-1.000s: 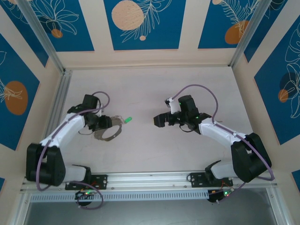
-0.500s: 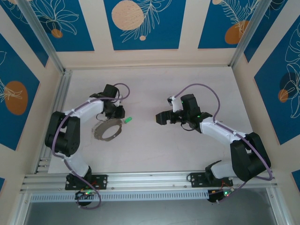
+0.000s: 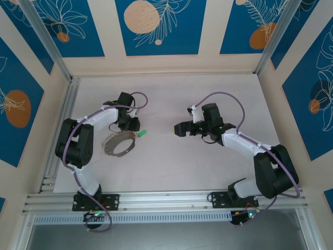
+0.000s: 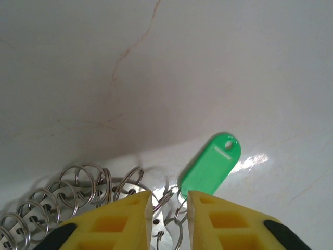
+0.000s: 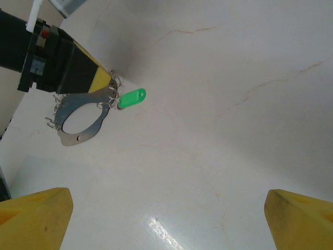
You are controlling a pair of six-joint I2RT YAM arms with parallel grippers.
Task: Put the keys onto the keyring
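Keyring [image 3: 118,146] status: a flat grey metal band hung with small wire coils [image 4: 62,194], lying on the glossy, faintly veined table [image 4: 156,62] left of centre. The green key [image 4: 210,166] (a smooth oblong plastic tag with a hole at its far end) lies at the band's right edge, touching a small wire loop. My left gripper [image 4: 169,202] is closed to a narrow slot, yellow fingertips [image 4: 125,219] just above those loops. My right gripper [image 5: 166,219] sits well apart, spread wide, holding nothing.
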